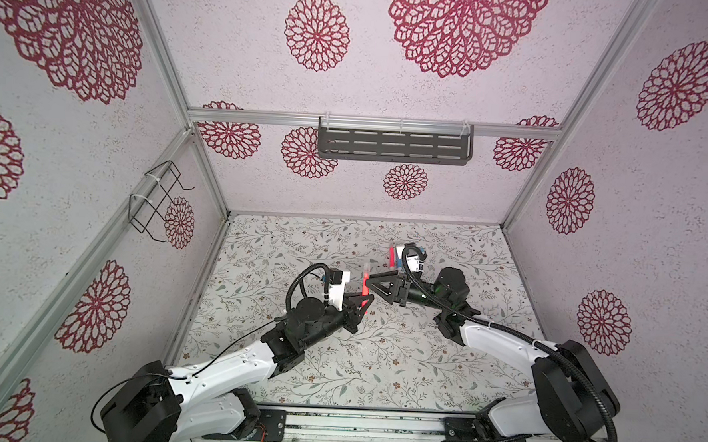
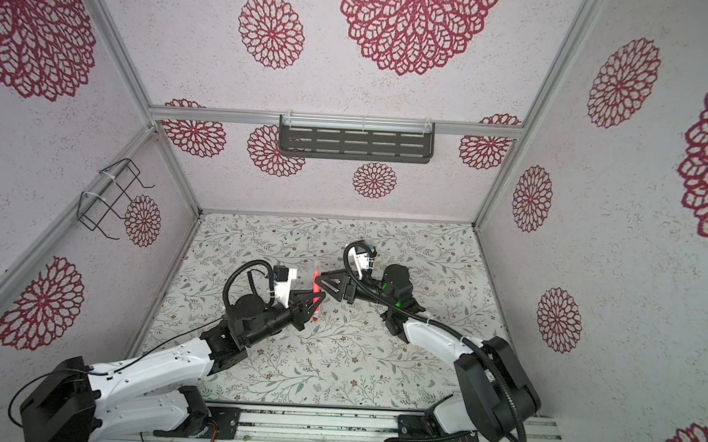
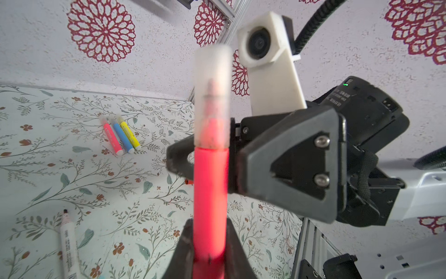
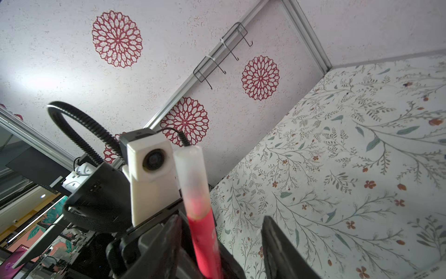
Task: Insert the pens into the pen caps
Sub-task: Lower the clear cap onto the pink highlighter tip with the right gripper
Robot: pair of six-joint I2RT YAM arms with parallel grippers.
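Glowing red pen point(image 3: 210, 205), frosted cap point(image 3: 212, 96) on

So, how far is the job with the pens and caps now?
Done: the pink pen, blue pen and yellow pen lie together on the table, apparently capped. In hand: the left gripper holds the red pen with a translucent cap on its tip; the fingers of the right gripper stand open beside it. Remaining: the white pen on the table shows a bare dark tip.
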